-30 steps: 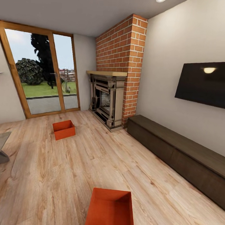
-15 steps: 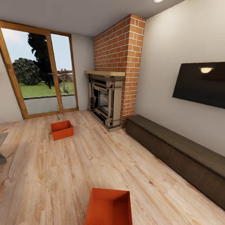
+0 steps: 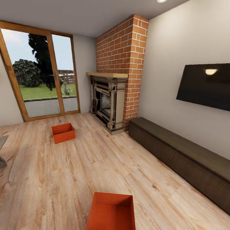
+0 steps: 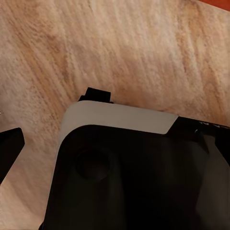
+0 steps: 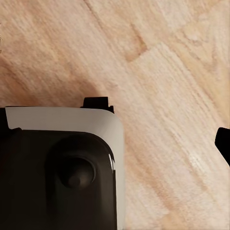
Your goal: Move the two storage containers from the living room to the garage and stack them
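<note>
Grippers look spread open — the wrist views show finger tips at the far edges, with dark housing over wood planks. One storage container (image 3: 111, 214) lies at six o'clock, the other (image 3: 63, 132) between eight and nine o'clock near the glass doors (image 3: 40, 79). Both are judged light, stiff and thin-walled — best taken by opposite rims.

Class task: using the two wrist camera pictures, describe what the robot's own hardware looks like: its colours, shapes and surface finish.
In both wrist views the hardware is a glossy black housing with rounded corners, edged by a pale grey-white band. A round recessed knob shape sits in the black face. Small black blocks project past the band and at the picture edges, over light wood planks. No cables show, but small pale marks like lettering do in the left view.
</note>
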Robot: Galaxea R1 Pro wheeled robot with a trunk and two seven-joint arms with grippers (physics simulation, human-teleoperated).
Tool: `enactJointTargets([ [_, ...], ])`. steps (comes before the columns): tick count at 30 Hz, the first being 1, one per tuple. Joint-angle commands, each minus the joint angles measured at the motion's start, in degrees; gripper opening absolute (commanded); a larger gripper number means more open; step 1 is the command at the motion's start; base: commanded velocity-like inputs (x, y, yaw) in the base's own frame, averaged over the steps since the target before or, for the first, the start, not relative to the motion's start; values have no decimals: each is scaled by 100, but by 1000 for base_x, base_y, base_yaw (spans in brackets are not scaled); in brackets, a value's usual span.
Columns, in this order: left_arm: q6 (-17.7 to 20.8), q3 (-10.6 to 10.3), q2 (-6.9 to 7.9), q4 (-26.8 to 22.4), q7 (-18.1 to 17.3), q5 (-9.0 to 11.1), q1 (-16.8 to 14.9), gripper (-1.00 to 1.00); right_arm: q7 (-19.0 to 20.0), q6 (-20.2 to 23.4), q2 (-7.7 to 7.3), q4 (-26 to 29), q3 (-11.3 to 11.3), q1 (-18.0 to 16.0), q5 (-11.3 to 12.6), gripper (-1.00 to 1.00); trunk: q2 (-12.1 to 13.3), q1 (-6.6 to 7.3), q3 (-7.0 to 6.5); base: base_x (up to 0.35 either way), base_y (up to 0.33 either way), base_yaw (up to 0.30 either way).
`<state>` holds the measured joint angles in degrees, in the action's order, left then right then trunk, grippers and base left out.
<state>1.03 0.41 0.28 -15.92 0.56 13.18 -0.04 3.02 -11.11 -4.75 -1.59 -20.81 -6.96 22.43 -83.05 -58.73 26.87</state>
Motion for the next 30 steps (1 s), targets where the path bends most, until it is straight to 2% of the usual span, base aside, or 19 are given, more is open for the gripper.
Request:
enactJointTargets([
  [1,11,3,-1,-7,6,36,1,100,32,-32,1,-17,-37,-7,60,100,-3,0,6,0,109,0],
  [10,-2,2,-1,0,6,36,0,100,32,-37,4,-17,-37,-7,60,100,-3,0,6,0,23,-7],
  [18,-6,-4,-1,0,6,36,-2,100,32,-32,16,-17,-37,-7,60,100,-3,0,6,0,1,-160],
  [30,-6,2,5,1,6,34,-1,100,32,-16,1,-17,-46,-7,60,100,-3,0,6,0,0,-24],
])
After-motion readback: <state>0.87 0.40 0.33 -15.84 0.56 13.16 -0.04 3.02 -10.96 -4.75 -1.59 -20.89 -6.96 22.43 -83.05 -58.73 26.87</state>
